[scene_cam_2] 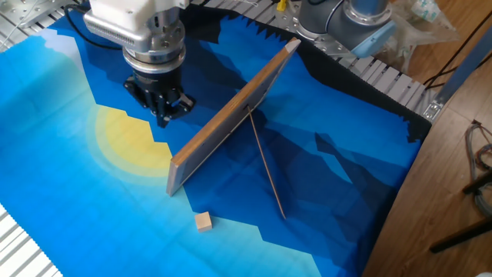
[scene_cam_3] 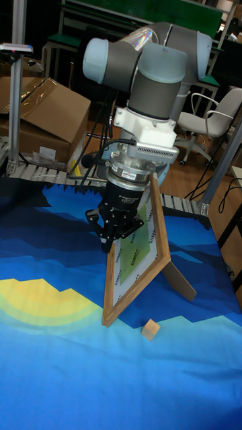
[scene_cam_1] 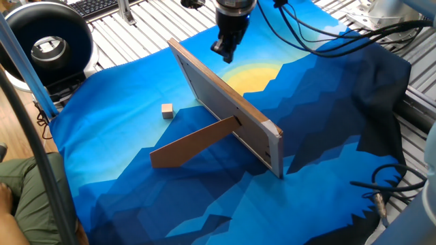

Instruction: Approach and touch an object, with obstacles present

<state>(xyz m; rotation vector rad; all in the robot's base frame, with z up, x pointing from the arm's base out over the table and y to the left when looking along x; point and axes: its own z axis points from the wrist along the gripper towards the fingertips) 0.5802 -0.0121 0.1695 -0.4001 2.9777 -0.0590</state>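
The object, a tiny pale wooden cube [scene_cam_1: 167, 110] [scene_cam_2: 203, 222] [scene_cam_3: 151, 328], lies on the blue cloth on the prop-leg side of the obstacle. The obstacle is a large wooden picture frame [scene_cam_1: 228, 109] [scene_cam_2: 231, 115] [scene_cam_3: 126, 285] standing on edge, held up by its brown prop leg [scene_cam_1: 194, 143] [scene_cam_2: 267, 169]. My gripper [scene_cam_1: 223, 56] [scene_cam_2: 164, 118] [scene_cam_3: 107, 244] hangs above the cloth on the frame's other side, near its far end, fingers pointing down. The fingers look shut with nothing between them. The frame stands between gripper and cube.
The blue cloth has a yellow sun patch [scene_cam_2: 131, 138] under the gripper. A black ring-shaped device [scene_cam_1: 48, 41] sits at the back left. Cables [scene_cam_1: 381, 184] lie at the cloth's right edge. A cardboard box [scene_cam_3: 47, 114] stands beyond the table.
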